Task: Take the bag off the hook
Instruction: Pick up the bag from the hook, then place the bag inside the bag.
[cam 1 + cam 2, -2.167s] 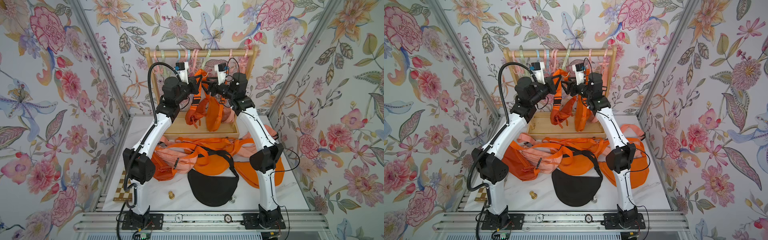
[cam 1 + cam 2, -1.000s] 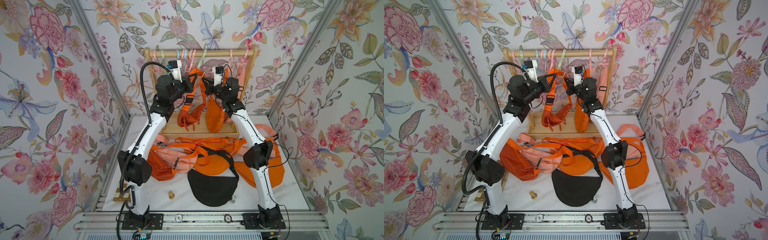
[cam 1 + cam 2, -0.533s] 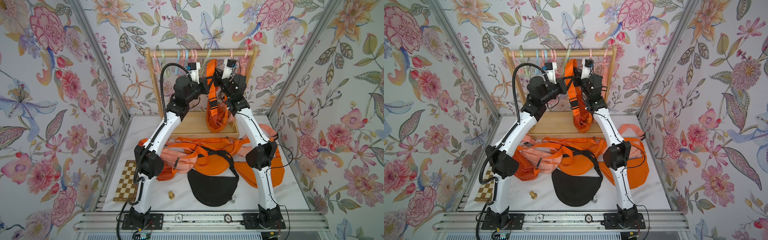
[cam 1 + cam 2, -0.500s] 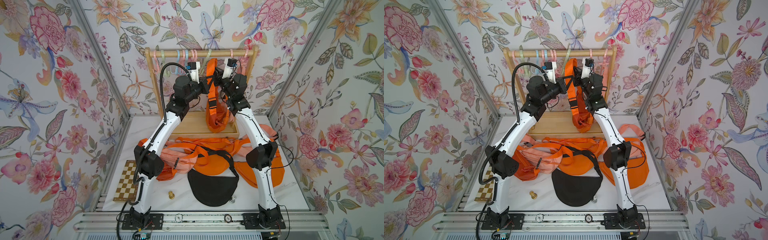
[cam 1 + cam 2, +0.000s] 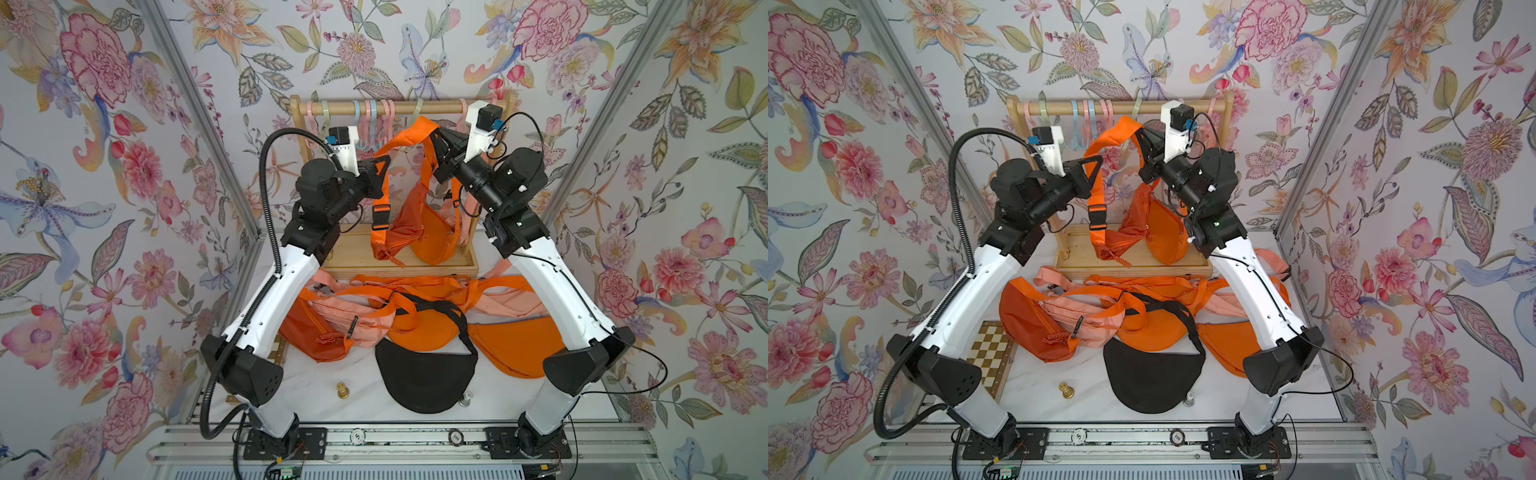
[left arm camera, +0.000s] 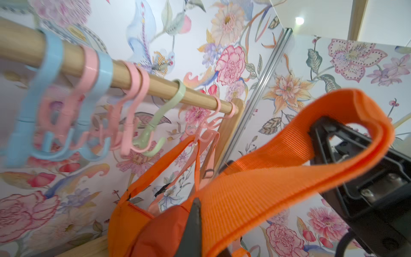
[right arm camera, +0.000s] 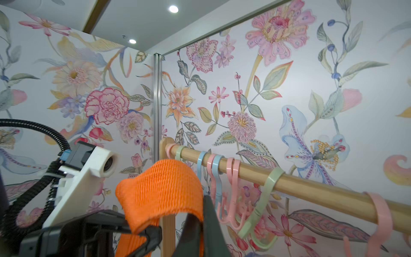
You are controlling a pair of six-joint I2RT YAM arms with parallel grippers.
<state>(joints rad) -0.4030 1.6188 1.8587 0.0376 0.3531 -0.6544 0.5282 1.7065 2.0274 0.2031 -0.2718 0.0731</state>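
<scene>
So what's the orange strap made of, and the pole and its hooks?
Orange strap: woven webbing, probably nylon, matte; ribbed weave shows. Pole: smooth pale wood, faint grain. Hooks: likely plastic, pastel, slightly glossy moulded shapes.

Upper centre of the frame: the left gripper [image 5: 379, 173] and right gripper [image 5: 437, 146] each pinch the strap [image 5: 409, 132] of the orange bag [image 5: 434, 237] — it arches between them just under the wooden rail [image 5: 399, 109]; the bag's body dangles over the rack base [image 5: 351, 251]; lower down, a black bag [image 5: 424, 376] lies against a heap of orange bags [image 5: 415, 332] on the table [image 5: 316, 382].
</scene>
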